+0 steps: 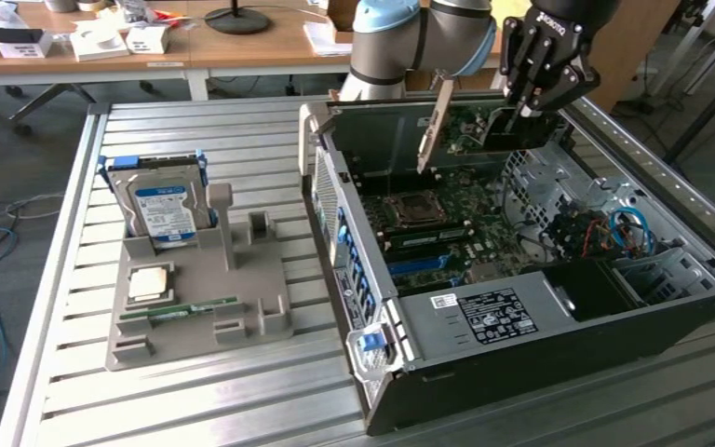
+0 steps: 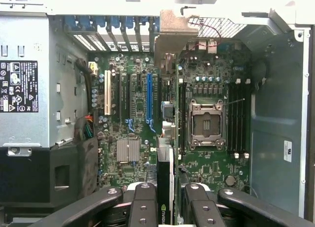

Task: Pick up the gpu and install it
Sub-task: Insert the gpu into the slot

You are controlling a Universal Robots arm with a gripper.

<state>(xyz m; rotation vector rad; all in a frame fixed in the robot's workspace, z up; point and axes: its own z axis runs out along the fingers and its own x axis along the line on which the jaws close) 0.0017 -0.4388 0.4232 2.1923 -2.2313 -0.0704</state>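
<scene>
My gripper (image 1: 529,104) is shut on the gpu (image 1: 505,130), which hangs upright over the far end of the open computer case (image 1: 370,372), its metal bracket (image 1: 432,121) toward the case's rear wall. In the wrist view the gpu (image 2: 166,153) shows edge-on between my fingers (image 2: 144,207), running above the motherboard (image 2: 211,84) between the blue slot (image 2: 149,96) and the CPU socket (image 2: 205,123). The card is clear of the board, not touching a slot.
On the slatted table, a grey holder (image 1: 239,279) at the exterior view's left carries a hard drive (image 1: 163,207), a CPU chip (image 1: 150,281) and a green memory stick (image 1: 196,308). Inside the case lie the power supply (image 1: 488,315) and drive cables (image 1: 625,228). A desk (image 1: 246,47) stands behind.
</scene>
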